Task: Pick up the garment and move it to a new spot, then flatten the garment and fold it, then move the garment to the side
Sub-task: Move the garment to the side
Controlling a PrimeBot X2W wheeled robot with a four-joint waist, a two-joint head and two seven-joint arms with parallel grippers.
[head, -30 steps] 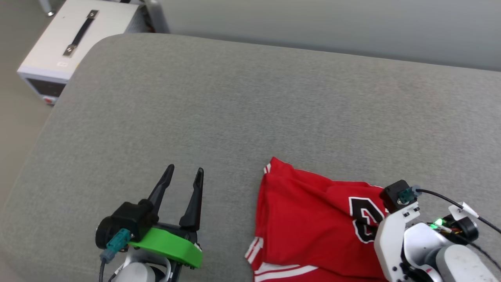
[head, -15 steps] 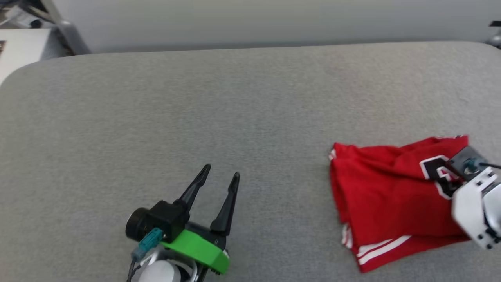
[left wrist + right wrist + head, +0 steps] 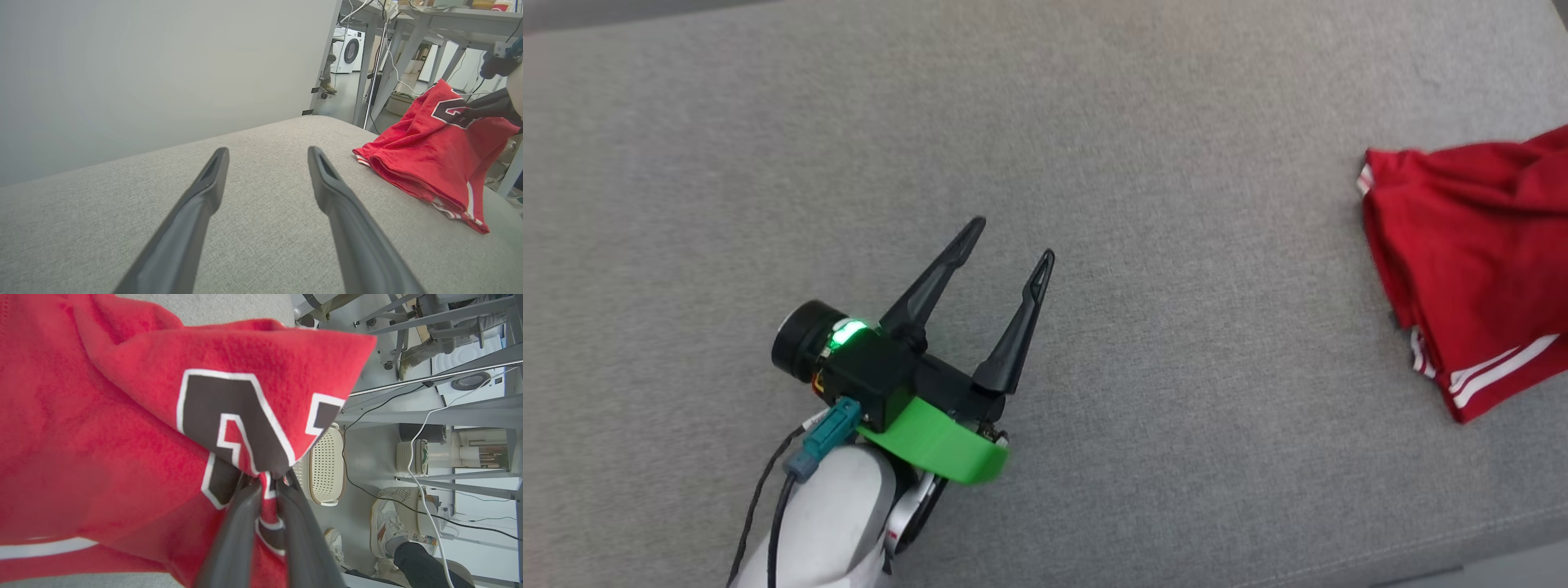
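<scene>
The garment [image 3: 1470, 245], a red jersey with white striped trim, lies bunched at the right edge of the grey cushion [image 3: 1176, 122] in the head view. My left gripper [image 3: 1013, 238] stands open over bare cushion well to its left, with nothing between its fingers. The left wrist view looks past that open gripper [image 3: 266, 150] to the garment [image 3: 425, 163], whose far side is pulled up by my right gripper [image 3: 470, 116]. In the right wrist view my right gripper [image 3: 269, 479] is shut on the garment [image 3: 102, 437] at its black, white-outlined number.
The cushion's front edge [image 3: 1462, 563] runs along the lower right. A pale grey wall [image 3: 163, 61] stands behind the cushion. Beyond its end are metal table legs [image 3: 369, 81], a washing machine [image 3: 351, 49], perforated baskets [image 3: 327, 469] and a person's shoe [image 3: 384, 535].
The head camera has swung, so the garment now sits at the view's right edge and my right gripper has left that view. The left gripper stays open and now points more to the upper right.
</scene>
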